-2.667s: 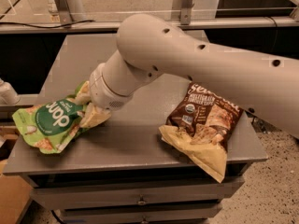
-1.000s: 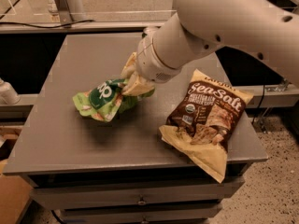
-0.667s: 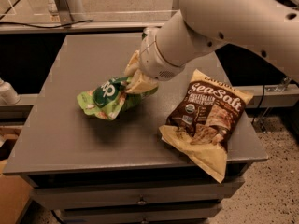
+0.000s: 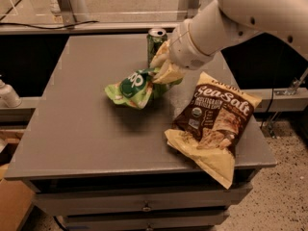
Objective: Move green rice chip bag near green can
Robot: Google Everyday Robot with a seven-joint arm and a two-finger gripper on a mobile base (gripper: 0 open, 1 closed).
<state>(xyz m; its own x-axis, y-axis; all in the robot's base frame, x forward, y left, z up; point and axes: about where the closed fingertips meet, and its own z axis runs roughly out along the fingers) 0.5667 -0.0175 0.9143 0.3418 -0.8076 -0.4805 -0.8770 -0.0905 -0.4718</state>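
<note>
The green rice chip bag [image 4: 133, 87] is crumpled and hangs lifted above the grey table [image 4: 72, 124], its right end pinched in my gripper [image 4: 162, 71]. The gripper is shut on the bag, with pale fingers wrapped around its right edge. The green can [image 4: 156, 43] stands upright at the table's back, just behind the gripper and partly hidden by it. The bag is a short way in front and to the left of the can.
A large brown-and-tan "Sea Salt" chip bag [image 4: 212, 123] lies at the table's front right, reaching over the edge. My white arm [image 4: 240, 13] comes in from the upper right. Drawers [image 4: 144, 208] sit below the tabletop.
My gripper has carried the green bag from the table's left side to the right and back, toward the green can, which has come into view behind the gripper.
</note>
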